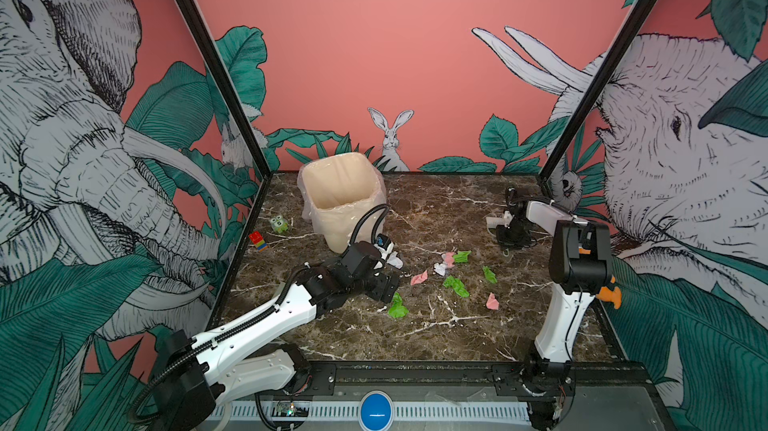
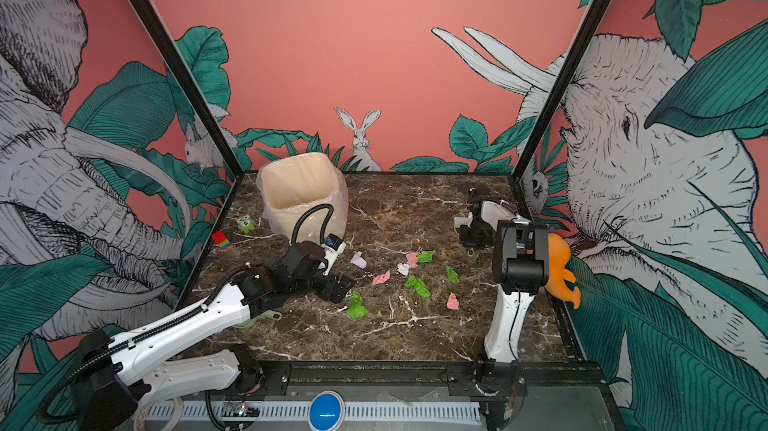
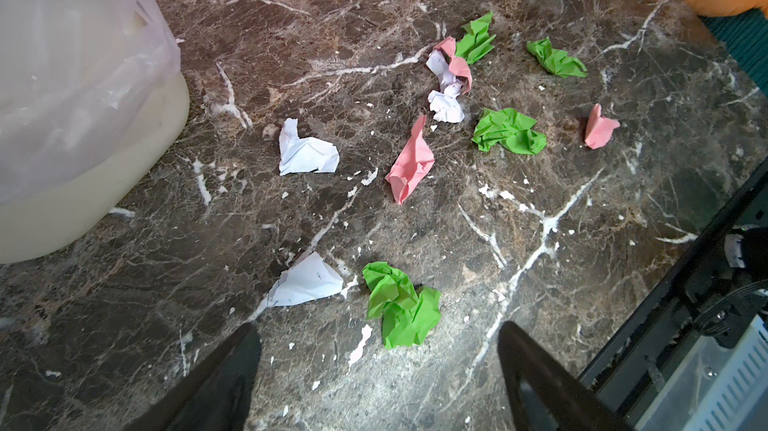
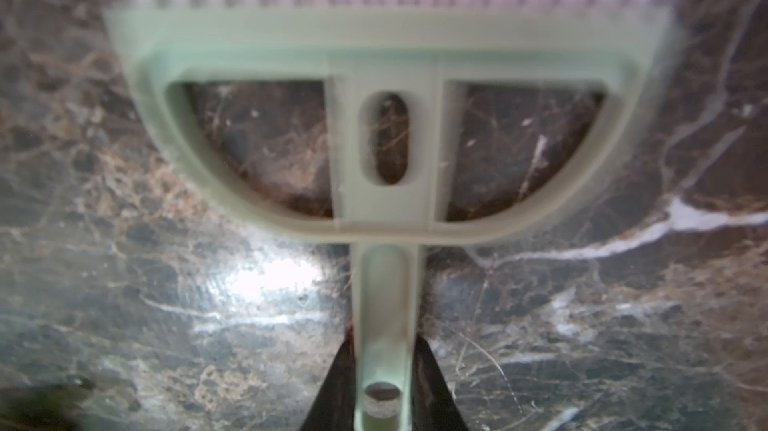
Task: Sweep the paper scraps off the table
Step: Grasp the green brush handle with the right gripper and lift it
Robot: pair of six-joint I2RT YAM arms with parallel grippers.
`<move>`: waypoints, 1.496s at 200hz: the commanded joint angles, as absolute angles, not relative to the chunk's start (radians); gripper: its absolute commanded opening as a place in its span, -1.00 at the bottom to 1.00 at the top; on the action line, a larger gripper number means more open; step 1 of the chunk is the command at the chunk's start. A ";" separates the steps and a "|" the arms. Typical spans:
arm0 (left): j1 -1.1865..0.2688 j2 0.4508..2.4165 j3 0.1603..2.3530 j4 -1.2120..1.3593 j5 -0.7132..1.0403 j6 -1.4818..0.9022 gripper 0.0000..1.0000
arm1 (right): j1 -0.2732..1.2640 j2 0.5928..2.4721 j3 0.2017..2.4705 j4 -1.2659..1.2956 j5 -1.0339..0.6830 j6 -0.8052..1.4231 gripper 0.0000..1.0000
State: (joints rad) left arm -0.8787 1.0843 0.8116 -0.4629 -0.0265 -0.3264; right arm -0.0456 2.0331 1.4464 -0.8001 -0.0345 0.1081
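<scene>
The left gripper [image 3: 376,337] is seen wide open over the table [image 3: 561,250], its 2 black fingers [image 3: 232,375] spread far apart. The paper scraps [image 3: 409,159], green, pink and white, are scattered on the marble straight ahead of this claw, and a crumpled green scrap [image 3: 401,304] is found just beyond its fingertips. The right gripper [image 4: 384,366] is closed narrow on the handle of a pale green brush [image 4: 386,42], whose head and white bristles are laid on the table ahead of that claw. In both top views the scraps are located between the 2 claws, well apart from the right one.
</scene>
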 commanded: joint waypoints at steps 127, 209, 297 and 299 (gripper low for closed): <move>-0.865 1.264 1.140 -0.375 0.064 -0.414 0.82 | 0.090 1.610 1.286 -0.836 0.023 0.148 -1.00; -0.859 1.476 1.345 -0.135 0.213 -0.555 0.79 | 0.289 1.290 1.289 -0.918 -0.037 0.201 -1.00; -0.815 1.634 1.517 0.049 0.394 -0.641 0.46 | 0.409 1.202 1.401 -0.935 -0.166 0.271 -1.00; -0.817 1.637 1.521 0.049 0.397 -0.641 0.45 | 0.411 1.201 1.401 -0.935 -0.166 0.271 -1.00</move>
